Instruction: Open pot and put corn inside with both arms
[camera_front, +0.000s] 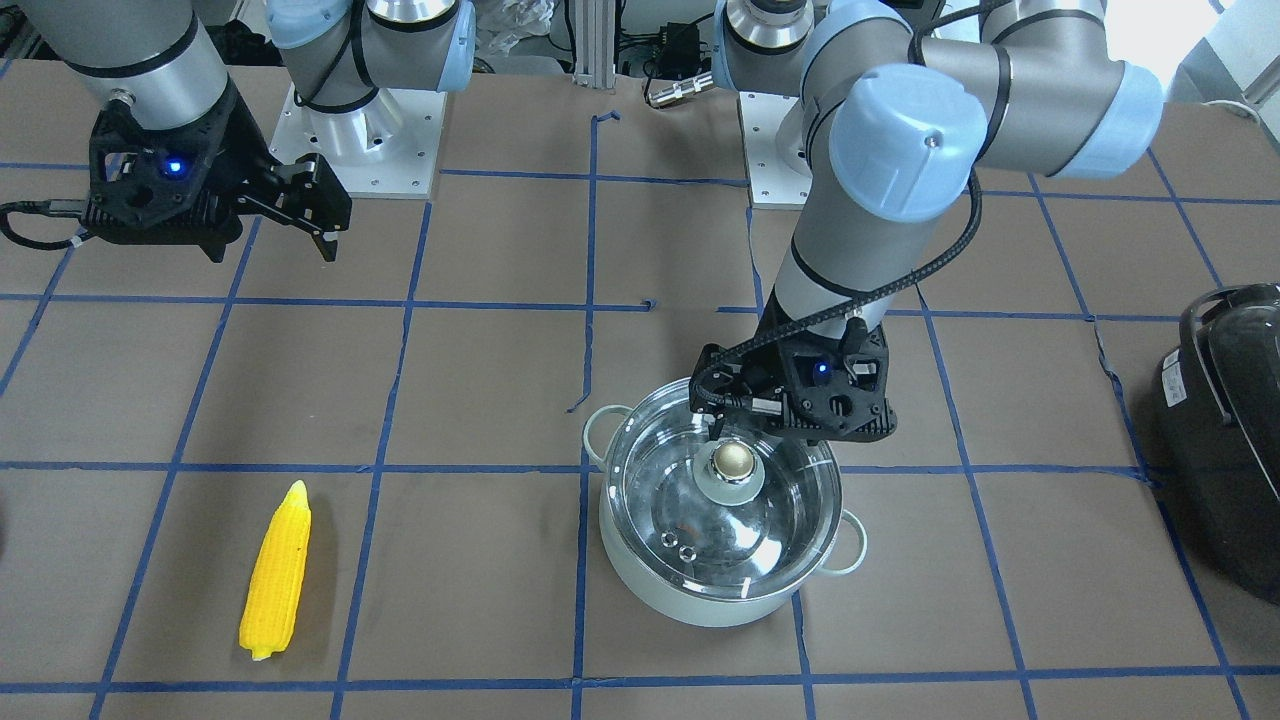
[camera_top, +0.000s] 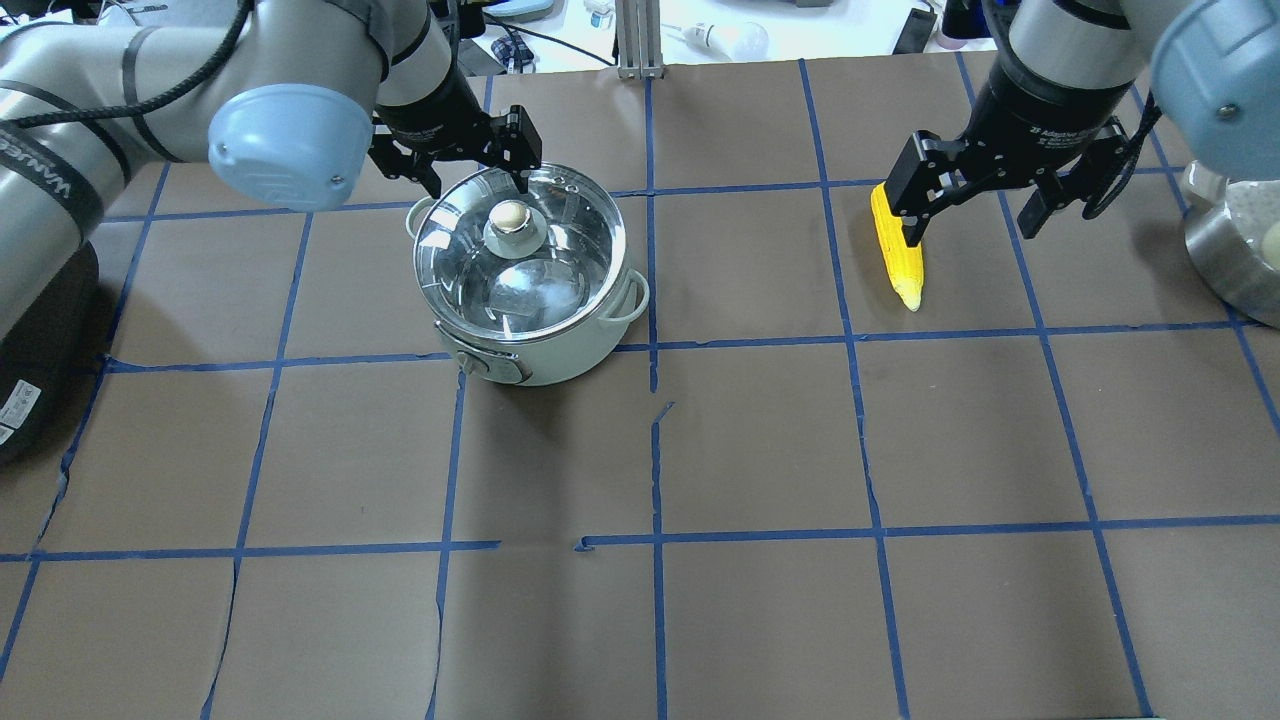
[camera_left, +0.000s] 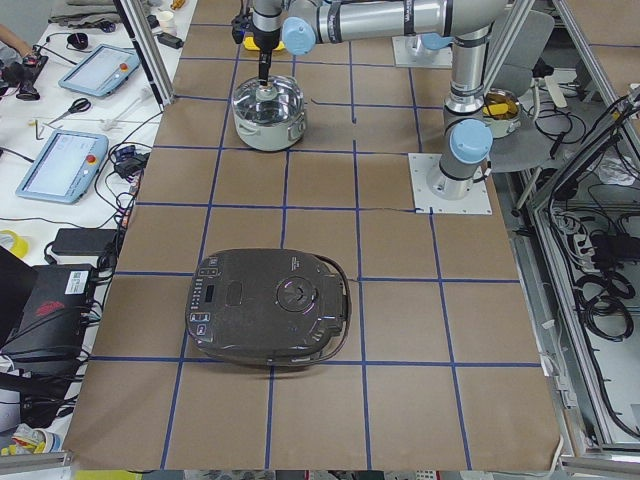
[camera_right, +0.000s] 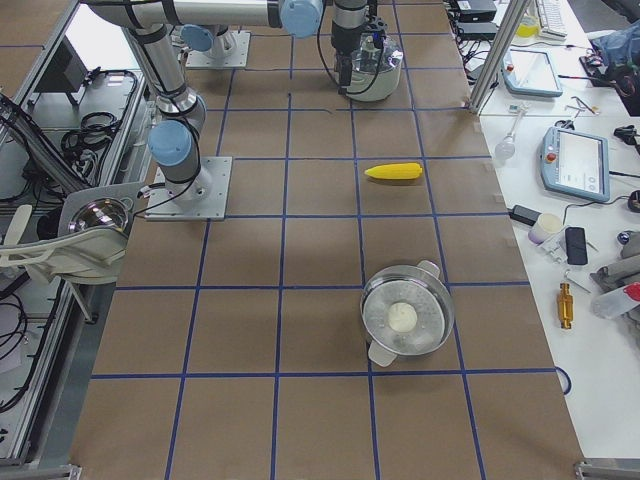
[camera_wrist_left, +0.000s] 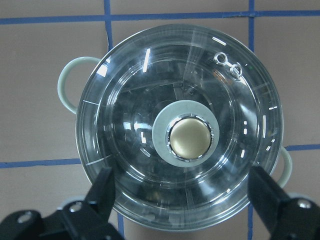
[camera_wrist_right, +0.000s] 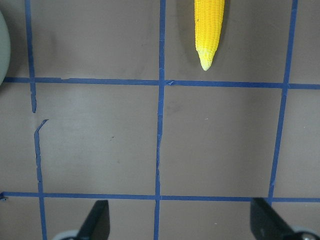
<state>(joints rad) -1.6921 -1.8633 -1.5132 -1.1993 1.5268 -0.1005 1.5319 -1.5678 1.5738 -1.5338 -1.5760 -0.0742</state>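
The pale mint-white pot (camera_front: 700, 600) stands with its glass lid (camera_front: 690, 525) on and its brass-coloured knob (camera_front: 733, 460) on top. My left gripper (camera_top: 478, 172) is open and empty just above the lid. In the left wrist view its fingers (camera_wrist_left: 102, 192) stand wide apart, level with the lid's rim, with the knob (camera_wrist_left: 189, 138) ahead of them. The yellow corn (camera_front: 277, 572) lies flat on the table. My right gripper (camera_top: 985, 200) is open and empty, high above the corn (camera_top: 897, 255). The right wrist view shows only the corn's pointed end (camera_wrist_right: 209, 30).
A black glossy appliance (camera_front: 1225, 430) sits at the table's end on my left side. A second steel pot (camera_right: 407, 318) with a lid stands toward my right end. Blue tape lines grid the brown table (camera_top: 760, 440).
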